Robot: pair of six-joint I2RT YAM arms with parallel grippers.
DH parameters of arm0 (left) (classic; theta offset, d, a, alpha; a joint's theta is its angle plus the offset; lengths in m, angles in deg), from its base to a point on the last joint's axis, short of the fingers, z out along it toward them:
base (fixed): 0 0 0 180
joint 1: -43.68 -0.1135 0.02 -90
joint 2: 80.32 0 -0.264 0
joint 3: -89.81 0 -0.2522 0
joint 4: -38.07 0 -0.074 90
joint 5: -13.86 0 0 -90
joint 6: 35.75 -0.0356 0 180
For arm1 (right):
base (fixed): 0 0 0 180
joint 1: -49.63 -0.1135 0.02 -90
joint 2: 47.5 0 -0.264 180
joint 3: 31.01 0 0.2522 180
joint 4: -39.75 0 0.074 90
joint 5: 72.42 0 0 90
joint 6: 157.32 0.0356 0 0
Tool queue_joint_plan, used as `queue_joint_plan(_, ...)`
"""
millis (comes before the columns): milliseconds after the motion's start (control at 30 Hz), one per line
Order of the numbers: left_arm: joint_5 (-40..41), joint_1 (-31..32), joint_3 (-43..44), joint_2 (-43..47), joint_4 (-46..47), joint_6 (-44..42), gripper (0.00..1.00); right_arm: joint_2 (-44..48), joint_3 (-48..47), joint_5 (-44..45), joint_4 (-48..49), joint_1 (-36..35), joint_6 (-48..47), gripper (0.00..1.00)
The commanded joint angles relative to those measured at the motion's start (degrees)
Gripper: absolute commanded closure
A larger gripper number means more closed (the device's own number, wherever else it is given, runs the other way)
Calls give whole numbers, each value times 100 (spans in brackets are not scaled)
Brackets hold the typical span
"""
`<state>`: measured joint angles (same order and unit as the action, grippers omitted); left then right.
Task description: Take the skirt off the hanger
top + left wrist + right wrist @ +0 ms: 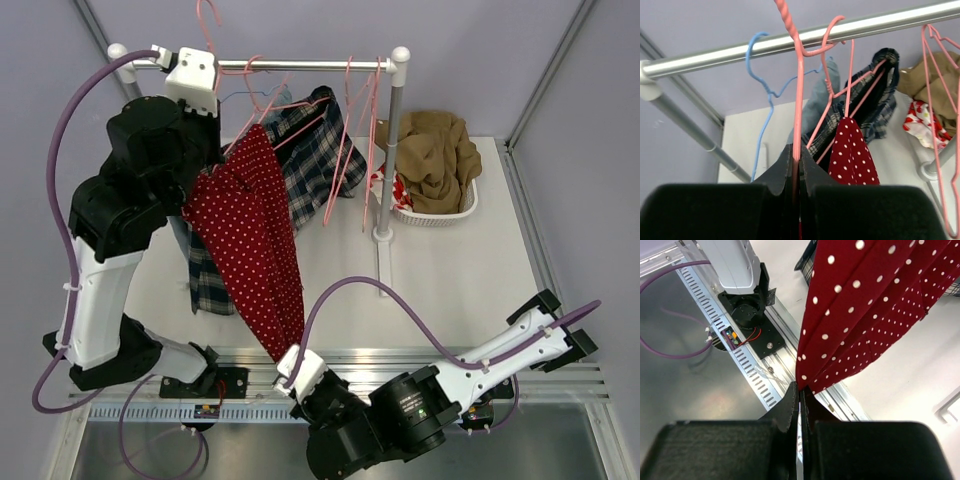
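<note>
Right gripper (800, 389), jaws pinched shut on the lowest hem corner of the red dotted skirt (865, 315); left gripper (797, 150), jaws clamped on pink hanger (799, 100) wire; skirt stretched between both jaws, top seemingly on pink wire just beyond the left jaws; removal judged begun, unfinished.

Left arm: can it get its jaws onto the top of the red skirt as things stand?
Probably not yet. The left gripper has its jaws shut on a pink hanger, so they are occupied. The top of the red skirt hangs just beyond, with apparently nothing in between.
</note>
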<state>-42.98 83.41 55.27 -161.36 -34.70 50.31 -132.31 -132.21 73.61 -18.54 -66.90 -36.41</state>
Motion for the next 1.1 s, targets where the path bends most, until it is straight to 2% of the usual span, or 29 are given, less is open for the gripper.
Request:
queue_joint_plan(0,884,-123,463,569,2181,-502,100,-44,-11,-101,102,-151,204,100)
queue_joint_plan(67,762,-123,174,799,2401,-459,100,-70,16,-66,77,-151,248,100)
queue_joint_plan(133,595,-123,181,948,2219,-204,100,-114,-71,109,6,-142,205,100)
queue_joint_plan(267,-317,-123,164,1194,1114,367,100,-114,-378,724,-161,-98,-32,100)
queue_joint_plan(367,-932,-123,-862,1807,952,903,100,17,-581,997,207,-10,-839,100)
queue_joint_plan(400,-1109,-123,-1248,1984,969,1148,100,70,-573,1085,408,-1,-1364,100)
queue_joint_plan(433,-1389,-123,-1878,2186,1013,1263,100,175,-546,1120,863,7,-1639,100)
queue_joint_plan(533,-1777,-123,-2978,2767,996,1659,100,264,-529,1270,1637,95,-2632,100)
queue_joint_plan(667,-2155,-123,-4043,3312,856,1941,100,237,-818,1656,2483,429,-4047,100)
queue_joint_plan(700,-2200,-132,-4264,3496,855,2046,100,264,-880,1857,2754,630,-4728,100)
queue_joint_plan(833,-2358,-132,-4986,3945,803,2258,100,956,-722,1807,5079,1279,-6324,100)
queue_joint_plan(967,-2719,-114,-5637,4060,724,2363,100,1178,-1300,1280,5086,2212,-7255,100)
queue_joint_plan(1000,-2763,-114,-5873,4069,732,2424,100,1169,-1633,1140,5077,2361,-7771,100)
queue_joint_plan(1067,-2842,-105,-6067,4174,846,2468,100,1073,-2160,1051,5025,2862,-8214,100)
